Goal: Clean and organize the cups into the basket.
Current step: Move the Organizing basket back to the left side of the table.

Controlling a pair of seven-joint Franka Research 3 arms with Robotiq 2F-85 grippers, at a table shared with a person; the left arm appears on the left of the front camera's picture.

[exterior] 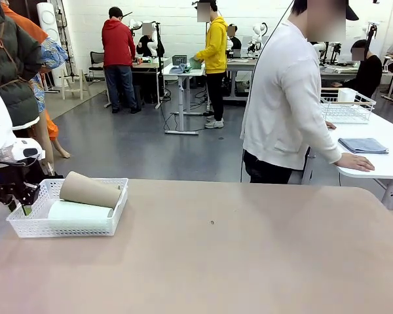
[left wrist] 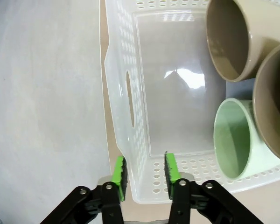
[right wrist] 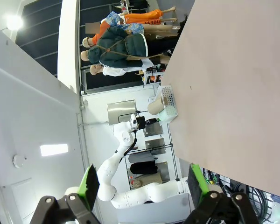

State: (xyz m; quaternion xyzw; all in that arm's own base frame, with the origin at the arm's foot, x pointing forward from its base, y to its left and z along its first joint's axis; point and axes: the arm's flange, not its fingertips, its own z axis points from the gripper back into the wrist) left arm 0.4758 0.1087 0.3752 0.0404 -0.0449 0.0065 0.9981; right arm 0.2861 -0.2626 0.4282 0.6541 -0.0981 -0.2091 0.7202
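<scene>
A: Describe the largest task item, how it will handle and where to take hold of it.

B: The shallow rectangular white plastic basket with perforated sides and a flared rim [exterior: 36,228] sits at the left end of the tan table [exterior: 249,261], near its far edge. It looks light and somewhat flexible, with a smooth glossy floor, so I judge it would slide easily if nudged. The stiffest grip points are probably the rim and the slot handle in the end wall, seen in the left wrist view.

A: Position of the left gripper?

B: The left gripper [left wrist: 145,174] straddles the near corner of the basket [left wrist: 130,140]. One green pad lies outside the wall, the other inside. The jaws are part-way apart with a gap visible beside the wall, so I cannot tell whether they clamp it.

A: And the cups?

B: Three tall handleless matte tumblers lie on their sides in the basket. The pale mint green cup [exterior: 82,214] rests on the floor, close to the near long side wall in the left wrist view [left wrist: 233,140]. Two tan-brown cups [left wrist: 231,39] lie beside and above it; the front view shows one [exterior: 90,190] resting across the top. They appear rigid, light and free to roll. The stacked one could shift if the basket is jolted.

A: Right gripper?

B: The right gripper [right wrist: 142,182] hangs with fingers spread wide, holding nothing, well away from the basket.
</scene>
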